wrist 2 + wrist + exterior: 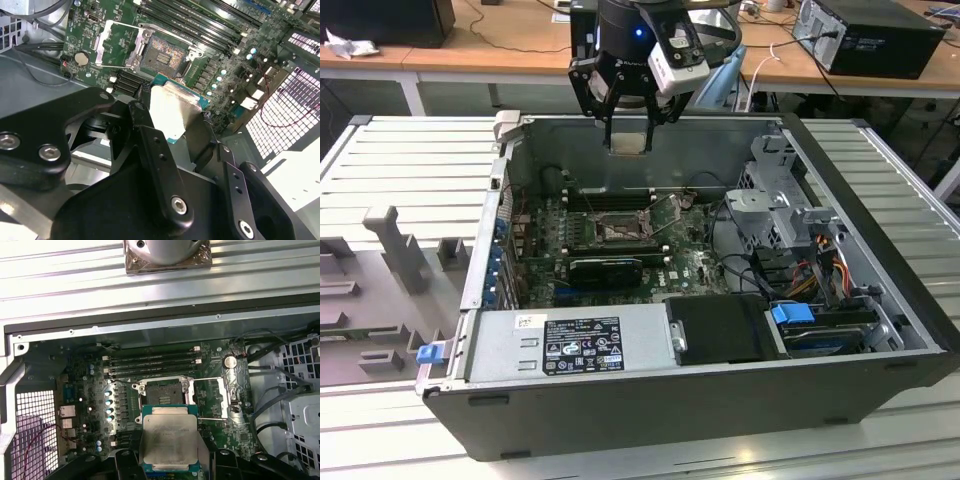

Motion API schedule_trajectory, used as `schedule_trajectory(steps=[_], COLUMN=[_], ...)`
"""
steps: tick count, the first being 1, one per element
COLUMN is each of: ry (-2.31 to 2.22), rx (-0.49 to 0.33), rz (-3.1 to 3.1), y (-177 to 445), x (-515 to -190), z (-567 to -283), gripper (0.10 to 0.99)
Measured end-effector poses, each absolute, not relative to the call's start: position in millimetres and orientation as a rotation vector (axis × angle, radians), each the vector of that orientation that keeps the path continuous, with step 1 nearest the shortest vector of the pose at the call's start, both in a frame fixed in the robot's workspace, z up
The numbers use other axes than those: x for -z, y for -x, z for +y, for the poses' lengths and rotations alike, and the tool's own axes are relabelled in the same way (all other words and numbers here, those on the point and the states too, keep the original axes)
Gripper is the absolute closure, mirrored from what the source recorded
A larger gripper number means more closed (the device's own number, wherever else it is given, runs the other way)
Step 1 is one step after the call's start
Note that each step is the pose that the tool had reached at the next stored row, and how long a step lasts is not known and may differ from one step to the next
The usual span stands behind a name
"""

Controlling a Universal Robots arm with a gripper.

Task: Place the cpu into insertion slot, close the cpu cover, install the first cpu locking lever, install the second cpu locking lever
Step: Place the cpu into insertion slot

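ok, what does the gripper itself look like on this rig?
The gripper is black, with angular linked-bar jaws; the second wrist view shows silver screws at the link joints. In the exterior view a blue light glows on the dark body above it, and a pale grey box sits on the side toward the exterior view's right.
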State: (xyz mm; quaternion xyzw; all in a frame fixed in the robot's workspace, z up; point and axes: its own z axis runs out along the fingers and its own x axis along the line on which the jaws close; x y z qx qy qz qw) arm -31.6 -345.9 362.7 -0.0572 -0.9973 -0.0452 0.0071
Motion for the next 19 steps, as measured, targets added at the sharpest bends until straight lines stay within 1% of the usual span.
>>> schedule_trajectory(steps=[19], ry=[0.211], rx=[0.142], rz=[-3.118], y=[31.6], x=[-362.7], z=[-345.9], gripper=[0.565])
